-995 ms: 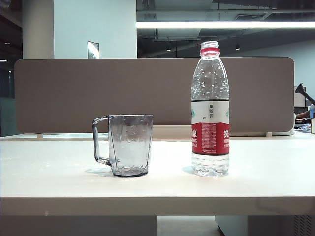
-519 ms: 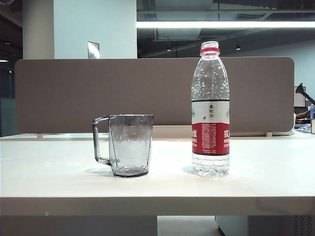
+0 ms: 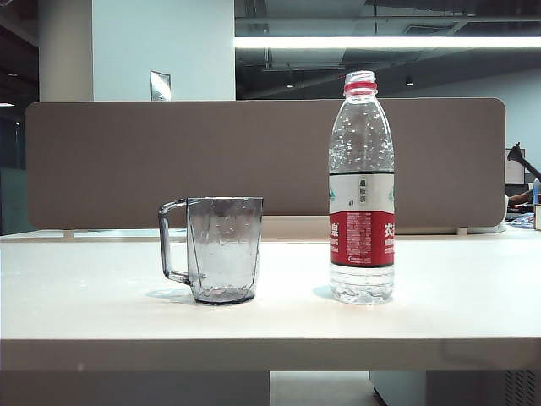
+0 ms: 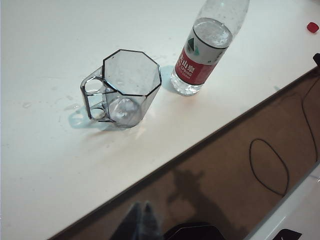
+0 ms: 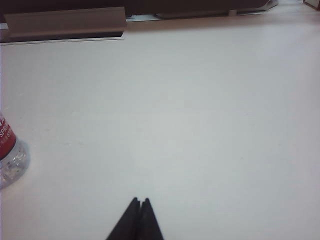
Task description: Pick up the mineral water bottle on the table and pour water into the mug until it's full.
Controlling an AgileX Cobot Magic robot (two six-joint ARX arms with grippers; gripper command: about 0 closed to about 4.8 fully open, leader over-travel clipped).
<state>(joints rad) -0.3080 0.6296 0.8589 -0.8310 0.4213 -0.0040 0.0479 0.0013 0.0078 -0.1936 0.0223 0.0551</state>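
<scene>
Neither gripper shows in the exterior view, where the mineral water bottle (image 3: 361, 188) stands upright right of centre on the table (image 3: 101, 313), uncapped, with a red neck ring, a white-and-red label with Chinese characters and droplets inside its clear upper wall. Left of it, apart from it, sits the mug (image 3: 218, 249), smoky grey and faceted, its squared handle turned to the left edge. A grey-brown divider panel (image 3: 110, 161) runs behind both, with a lit ceiling strip (image 3: 380, 41) above in a dim office. In the left wrist view, the left gripper (image 4: 141, 220) appears at the bottom edge as a blurred dark pair of fingertips pressed together, hanging off the table over a brown floor (image 4: 215, 165) where a thin cable (image 4: 267, 165) loops. At upper centre the mug shows an octagonal rim, close to the bottle at the top of the frame; water (image 4: 212, 32) stands inside the bottle about at the top of its label. A small red cap (image 4: 312, 27) lies at the upper right corner, and small wet spots dot the white top around the mug. In the right wrist view, the right gripper (image 5: 138, 202) points up from the bottom edge, fingertips pressed together with nothing between them, low over bare white table. Only the bottle's base and red label edge show at the left edge.
</scene>
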